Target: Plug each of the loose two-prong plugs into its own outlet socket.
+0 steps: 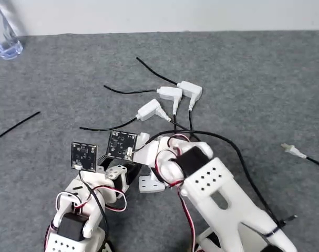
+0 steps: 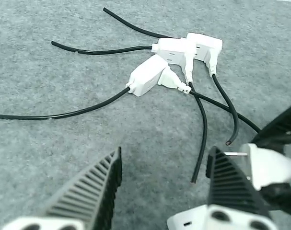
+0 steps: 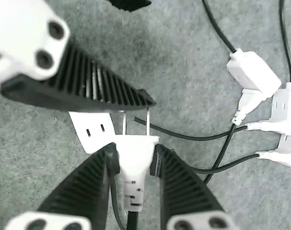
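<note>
I judge the plug light and rigid, right gripper clenched on its body, left gripper released.

On the bench, three white sockets close together, with black cords. Far right, one loose plug. In front, left arm and right arm side by side. Top left, a bottle.
</note>
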Robot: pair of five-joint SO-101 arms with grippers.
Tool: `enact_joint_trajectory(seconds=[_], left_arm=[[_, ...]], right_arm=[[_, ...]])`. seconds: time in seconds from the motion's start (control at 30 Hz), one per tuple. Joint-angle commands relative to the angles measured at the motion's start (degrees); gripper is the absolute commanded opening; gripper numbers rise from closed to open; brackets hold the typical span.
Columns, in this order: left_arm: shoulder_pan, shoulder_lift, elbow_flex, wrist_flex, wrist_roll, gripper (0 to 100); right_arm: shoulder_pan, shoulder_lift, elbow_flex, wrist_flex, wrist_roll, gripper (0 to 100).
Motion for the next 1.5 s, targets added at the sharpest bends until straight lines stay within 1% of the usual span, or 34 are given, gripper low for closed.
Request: enact_joint_trajectory(seconds=[0.0, 0.57, 0.7, 1.33, 1.47], left_arm=[[0.2, -0.7, 0.0, 1.0, 0.0, 27], [0.2, -0.7, 0.0, 1.0, 0.0, 27], [0.2, -0.7, 0.0, 1.0, 0.0, 27], [0.2, -0.7, 0.0, 1.0, 0.0, 27], [0.2, -0.7, 0.0, 1.0, 0.0, 27]], right_arm=[[-1.3, -3.5, -3.3, -0.1, -0.7, 0.9], [-1.3, -4.9, -3.6, -0.4, -0.8, 0.9], [-1.3, -7.4, -3.5, -0.1, -1.7, 0.9], [-2.1, -7.8, -3.6, -0.5, -3.0, 0.9], [-0.2, -7.8, -3.6, 0.0, -2.9, 0.9]])
